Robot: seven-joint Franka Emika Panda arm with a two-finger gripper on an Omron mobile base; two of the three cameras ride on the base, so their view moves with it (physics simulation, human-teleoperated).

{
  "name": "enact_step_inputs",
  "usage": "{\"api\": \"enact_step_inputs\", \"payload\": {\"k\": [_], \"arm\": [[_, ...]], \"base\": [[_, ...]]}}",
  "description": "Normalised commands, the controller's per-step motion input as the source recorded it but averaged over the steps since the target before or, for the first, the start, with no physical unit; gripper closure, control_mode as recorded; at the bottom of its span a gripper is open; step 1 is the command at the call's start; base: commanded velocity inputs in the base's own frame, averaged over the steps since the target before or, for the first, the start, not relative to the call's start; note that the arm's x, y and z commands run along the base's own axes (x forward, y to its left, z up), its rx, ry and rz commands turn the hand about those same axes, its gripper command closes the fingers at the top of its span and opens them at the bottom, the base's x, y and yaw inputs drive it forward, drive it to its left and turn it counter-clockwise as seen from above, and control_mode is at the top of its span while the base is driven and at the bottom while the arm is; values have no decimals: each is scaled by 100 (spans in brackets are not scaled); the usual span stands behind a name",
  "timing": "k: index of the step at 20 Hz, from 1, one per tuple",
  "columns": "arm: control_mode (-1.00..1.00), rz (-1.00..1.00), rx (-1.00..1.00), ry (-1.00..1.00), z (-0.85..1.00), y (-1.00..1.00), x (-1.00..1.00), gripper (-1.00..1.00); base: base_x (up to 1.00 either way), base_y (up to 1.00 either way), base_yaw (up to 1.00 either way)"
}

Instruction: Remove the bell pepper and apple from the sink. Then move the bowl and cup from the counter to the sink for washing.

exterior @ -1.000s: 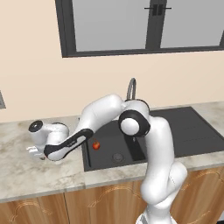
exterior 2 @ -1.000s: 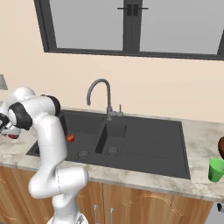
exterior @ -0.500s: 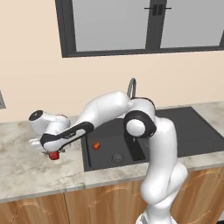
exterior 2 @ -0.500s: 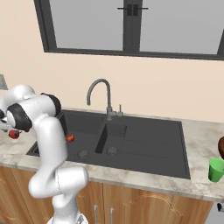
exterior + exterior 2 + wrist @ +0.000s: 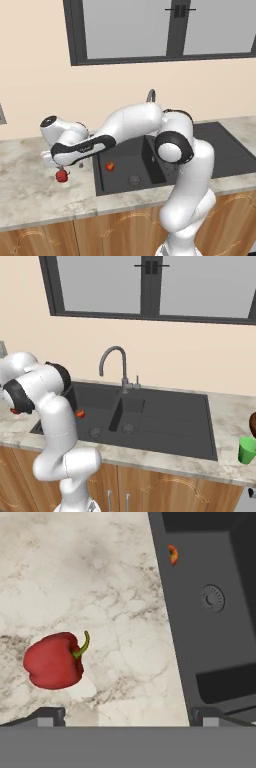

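One of four done, by the look of it: pepper lies on its side on the surface left of the sink, stem out sideways, clear of the rim. Your claw hangs just above it, fingers spread wide, holding nothing.

Apple sits in the left basin near the drain; it's the next pick. My read: light, rigid, smooth and round, so it'll roll or squirt out of an off-centre pinch. Come straight down and close across its widest part.

Cup and the edge of the bowl are on the surface far right of the sink. Cup looks light and tapered, so grip low or over the rim. Bowl is wide, so pinch its wall.
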Motion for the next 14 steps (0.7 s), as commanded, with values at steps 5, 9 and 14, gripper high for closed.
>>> {"api": "enact_step_inputs", "payload": {"k": [5, 9, 14], "arm": [[-100, 0, 0, 0, 37, -43, -18, -100], [-100, 1, 0, 0, 28, -50, -15, -100], [-100, 13, 0, 0, 19, -57, -14, -100]], "base": [[0, 0, 0], [0, 0, 0], [0, 0, 0]]}}
